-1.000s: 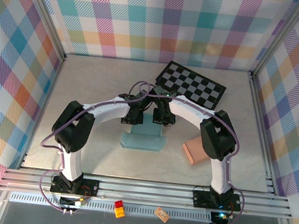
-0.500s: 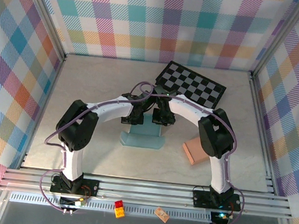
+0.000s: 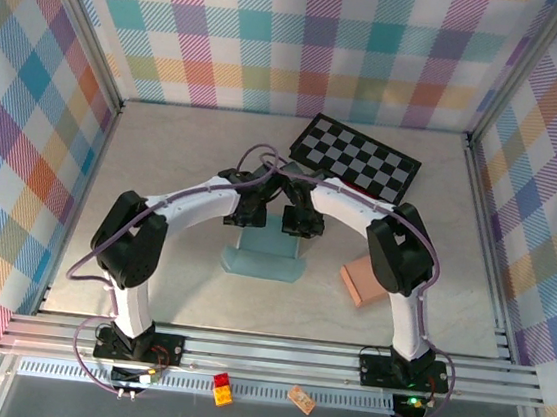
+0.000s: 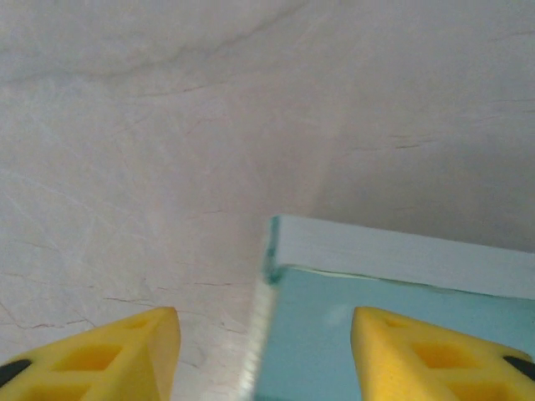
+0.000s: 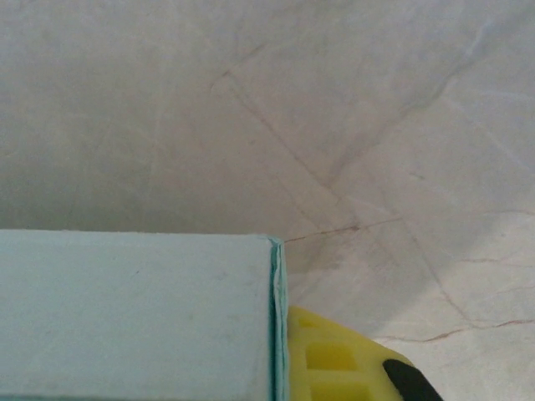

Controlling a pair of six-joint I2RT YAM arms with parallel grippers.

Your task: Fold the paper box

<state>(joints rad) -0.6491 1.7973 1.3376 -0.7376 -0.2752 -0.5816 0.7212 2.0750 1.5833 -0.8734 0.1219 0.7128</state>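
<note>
left wrist: left gripper (image 4: 263, 338) spread astride paper box (image 4: 384, 326) edge, right gripper (image 3: 302, 223) pressed together.

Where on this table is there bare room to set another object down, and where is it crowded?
Free: the back-left stretch of table between the left wall and the checkerboard; the strip between the tan block and the right wall. Crowded: the centre, where the left arm and right arm meet over the paper box.
</note>
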